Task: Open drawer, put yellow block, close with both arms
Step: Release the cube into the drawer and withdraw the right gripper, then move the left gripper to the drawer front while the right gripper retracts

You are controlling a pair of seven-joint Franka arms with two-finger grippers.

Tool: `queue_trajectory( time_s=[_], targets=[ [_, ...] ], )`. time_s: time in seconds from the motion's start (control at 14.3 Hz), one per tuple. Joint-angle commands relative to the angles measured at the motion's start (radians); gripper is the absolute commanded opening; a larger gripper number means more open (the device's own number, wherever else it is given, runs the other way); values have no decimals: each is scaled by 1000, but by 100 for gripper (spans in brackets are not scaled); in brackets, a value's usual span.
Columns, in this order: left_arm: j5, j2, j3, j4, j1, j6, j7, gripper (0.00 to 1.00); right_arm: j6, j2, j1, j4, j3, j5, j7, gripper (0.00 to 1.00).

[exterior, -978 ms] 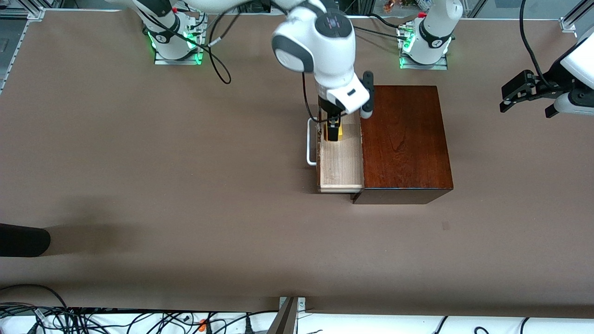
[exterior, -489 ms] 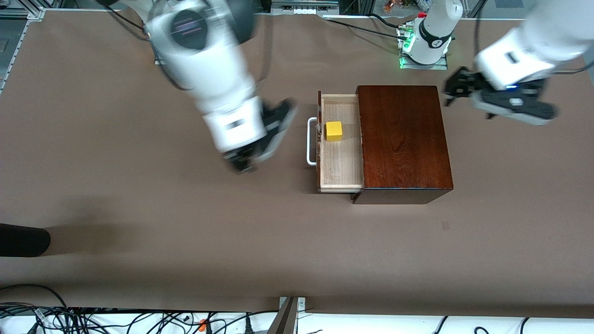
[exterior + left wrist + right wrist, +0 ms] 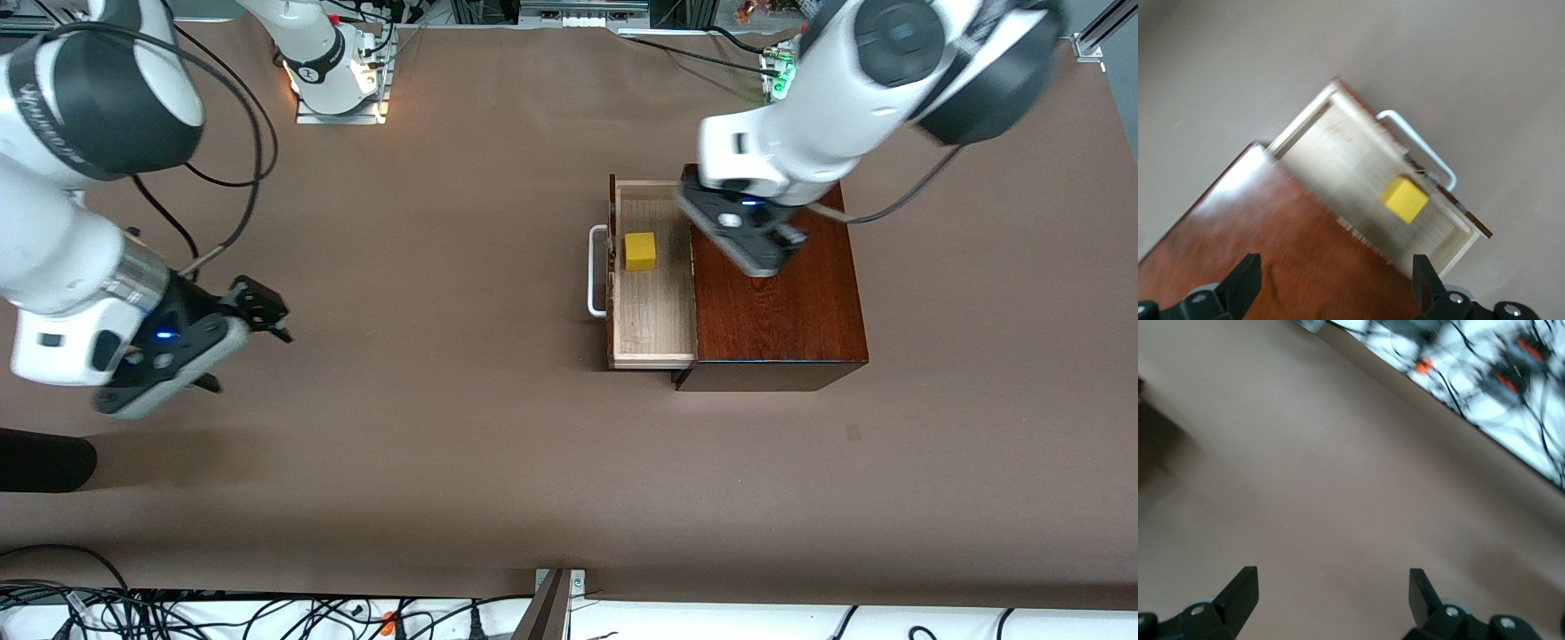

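Inside the pulled-out drawer (image 3: 652, 307) the yellow block (image 3: 639, 251) sits alone, toward the tray's 12 o'clock end.
From the block, the white handle (image 3: 597, 271) is at 9 o'clock and the wooden box (image 3: 773, 293) at 3 o'clock. Left tool (image 3: 1336, 280) hovers over the box top, fingers apart, holding nothing. Right tool (image 3: 258, 316) hangs over bare worktop (image 3: 444, 444) toward the right arm's end, fingers spread and empty.

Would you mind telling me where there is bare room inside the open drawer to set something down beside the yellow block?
In the drawer, the tray's half nearer the front camera is bare wood, bordered by the handle and the wooden box. The farther half is crowded: the yellow block sits there, and the open left gripper hangs over the box beside it.
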Motion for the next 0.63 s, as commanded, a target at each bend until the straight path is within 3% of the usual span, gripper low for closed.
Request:
queue_trajectory(
  time_s=[0.0, 0.28, 0.56],
  targets=[
    [70, 82, -3, 14, -88, 53, 244, 100, 19, -222, 6, -295, -48, 23, 238, 100],
    [245, 181, -1, 40, -276, 125, 363, 100, 87, -456, 4, -607, -186, 116, 274, 100],
    [363, 339, 8, 146, -413, 133, 454, 100, 41, -480, 4, -618, -269, 115, 273, 100]
  ],
)
